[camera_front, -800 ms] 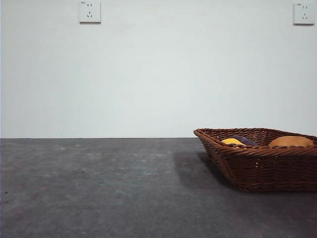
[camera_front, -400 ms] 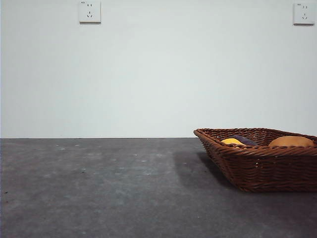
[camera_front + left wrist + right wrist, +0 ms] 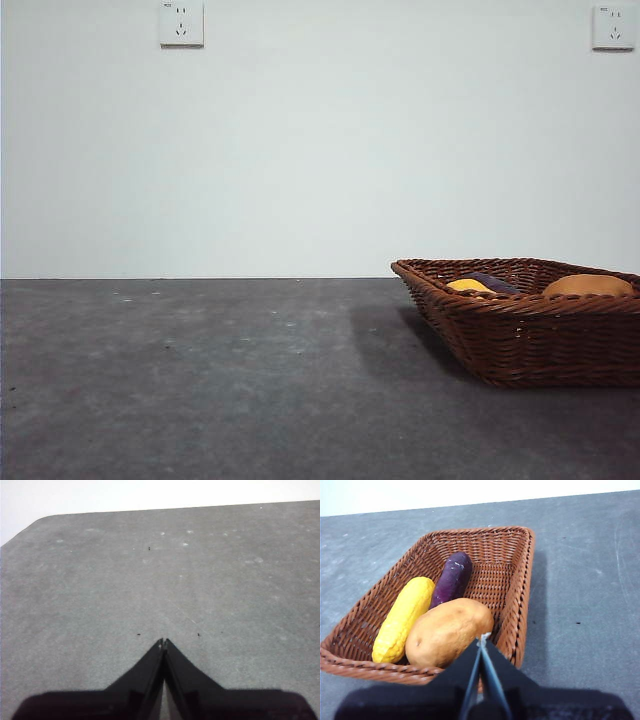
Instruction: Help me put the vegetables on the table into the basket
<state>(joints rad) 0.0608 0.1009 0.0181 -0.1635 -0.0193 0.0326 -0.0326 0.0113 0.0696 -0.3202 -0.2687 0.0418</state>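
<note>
Left tool and right tool, jaws pressed together, empty.

Left gripper: two matte black fingers, broad at the base and tapering to fine points, with a pale fleck at the tip and a thin lighter seam running between them. Right gripper: the same black wedge-shaped fingers rising from a wide dark body, their inner edges showing a bluish-grey sheen and a small whitish mark at the very tip.
</note>
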